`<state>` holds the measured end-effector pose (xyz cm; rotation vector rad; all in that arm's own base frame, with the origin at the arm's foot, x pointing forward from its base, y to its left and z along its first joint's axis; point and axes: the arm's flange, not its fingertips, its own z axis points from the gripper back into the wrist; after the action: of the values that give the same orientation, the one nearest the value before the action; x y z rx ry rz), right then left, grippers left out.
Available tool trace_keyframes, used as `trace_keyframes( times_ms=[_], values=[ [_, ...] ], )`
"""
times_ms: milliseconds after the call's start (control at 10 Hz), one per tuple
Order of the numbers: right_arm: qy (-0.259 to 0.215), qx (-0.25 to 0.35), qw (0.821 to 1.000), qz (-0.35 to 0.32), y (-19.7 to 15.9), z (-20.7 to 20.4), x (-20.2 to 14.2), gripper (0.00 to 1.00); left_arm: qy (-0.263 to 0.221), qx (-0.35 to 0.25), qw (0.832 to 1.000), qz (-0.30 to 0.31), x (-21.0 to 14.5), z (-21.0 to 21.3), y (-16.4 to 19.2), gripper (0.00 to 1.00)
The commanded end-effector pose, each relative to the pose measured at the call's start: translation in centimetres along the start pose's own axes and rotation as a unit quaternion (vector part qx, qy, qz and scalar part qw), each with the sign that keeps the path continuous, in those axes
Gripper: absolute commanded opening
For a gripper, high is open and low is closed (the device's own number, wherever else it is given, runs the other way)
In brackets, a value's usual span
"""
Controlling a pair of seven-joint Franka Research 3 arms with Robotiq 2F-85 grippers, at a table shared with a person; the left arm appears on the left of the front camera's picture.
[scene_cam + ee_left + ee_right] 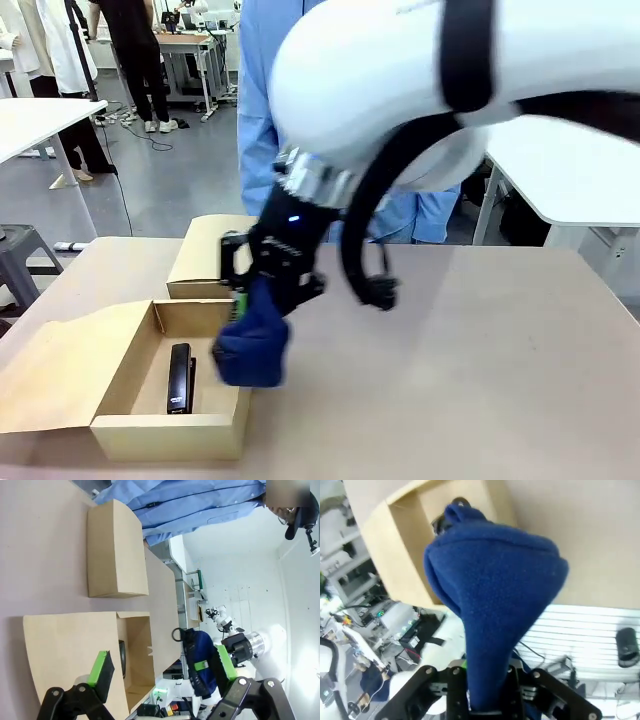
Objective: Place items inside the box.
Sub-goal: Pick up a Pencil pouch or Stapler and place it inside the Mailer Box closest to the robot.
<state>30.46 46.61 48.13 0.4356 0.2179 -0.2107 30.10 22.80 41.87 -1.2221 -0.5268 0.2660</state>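
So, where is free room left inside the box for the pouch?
Free: the box floor on either side of the stapler, the right strip next to the hanging pouch. The table right of the box is bare too. Crowded: the far right corner, beside the second box.

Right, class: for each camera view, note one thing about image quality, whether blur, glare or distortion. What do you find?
Front view: the white right arm looms soft near the lens, and the navy pouch is blurred, while the stapler in the box is sharper. Left wrist view: rolled sideways, its far wall glaring white. Right wrist view: the navy pouch, close up, is soft.
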Motion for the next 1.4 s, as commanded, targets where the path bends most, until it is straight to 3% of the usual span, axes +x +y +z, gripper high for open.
trace_keyframes(
  times_ms=[0, 300, 600, 1300],
  values=[
    [-0.020, -0.004, 1.000, 0.001, 3.3, -4.3, 0.8, 0.13, -0.005, -0.011, 1.000, -0.010, -0.1, 0.0, 0.0, 1.00],
    [0.025, -0.042, 0.998, 0.025, 5.7, -7.9, 1.0, 0.13, -0.005, -0.011, 1.000, -0.010, -0.1, 0.0, 0.0, 1.00],
    [0.010, -0.086, 0.994, 0.061, 7.0, -10.5, 2.6, 0.13, -0.005, -0.011, 1.000, -0.010, -0.1, 0.0, 0.0, 1.00],
    [0.009, -0.086, 0.996, 0.036, 6.5, -15.5, 6.5, 0.13, -0.005, -0.011, 1.000, -0.010, -0.1, 0.0, 0.0, 1.00]
  ],
)
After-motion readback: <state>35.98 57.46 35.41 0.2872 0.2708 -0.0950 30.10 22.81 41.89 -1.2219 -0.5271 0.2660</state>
